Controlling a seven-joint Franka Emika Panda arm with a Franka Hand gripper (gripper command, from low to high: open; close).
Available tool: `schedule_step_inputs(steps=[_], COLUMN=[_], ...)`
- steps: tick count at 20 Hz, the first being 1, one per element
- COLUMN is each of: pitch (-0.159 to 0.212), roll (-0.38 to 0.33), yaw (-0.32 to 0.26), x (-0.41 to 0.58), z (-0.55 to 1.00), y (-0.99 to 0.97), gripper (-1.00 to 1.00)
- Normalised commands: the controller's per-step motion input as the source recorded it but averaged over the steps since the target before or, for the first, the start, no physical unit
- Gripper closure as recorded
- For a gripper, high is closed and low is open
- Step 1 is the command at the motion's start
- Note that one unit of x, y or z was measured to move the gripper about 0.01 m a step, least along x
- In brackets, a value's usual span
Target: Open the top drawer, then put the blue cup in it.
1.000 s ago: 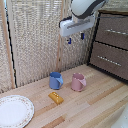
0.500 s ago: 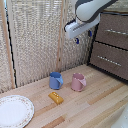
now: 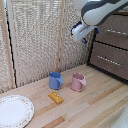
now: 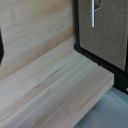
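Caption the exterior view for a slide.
End effector nears the closed top drawer; blue cup and pink mug wait below.

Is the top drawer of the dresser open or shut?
Shut: the top drawer sits flush with the drawer below, nothing pulled out.

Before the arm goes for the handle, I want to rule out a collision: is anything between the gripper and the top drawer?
Nothing visible is. The gripper hangs in the air close to the top drawer, which is shut. The blue cup and pink mug stand low on the wooden table.
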Motion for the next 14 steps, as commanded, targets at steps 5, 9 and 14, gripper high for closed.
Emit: schedule_step_inputs(steps=[5,9,14], pitch=[-0.019,-0.066,-0.002], roll=[-0.374,-0.357,-0.359], yaw=[0.083,0.062,0.018], x=[-0.003,0.015,0.001], z=[0.00,0.00,0.00], y=[-0.19,-0.35,-0.43], gripper=[-1.00,-1.00,-1.00])
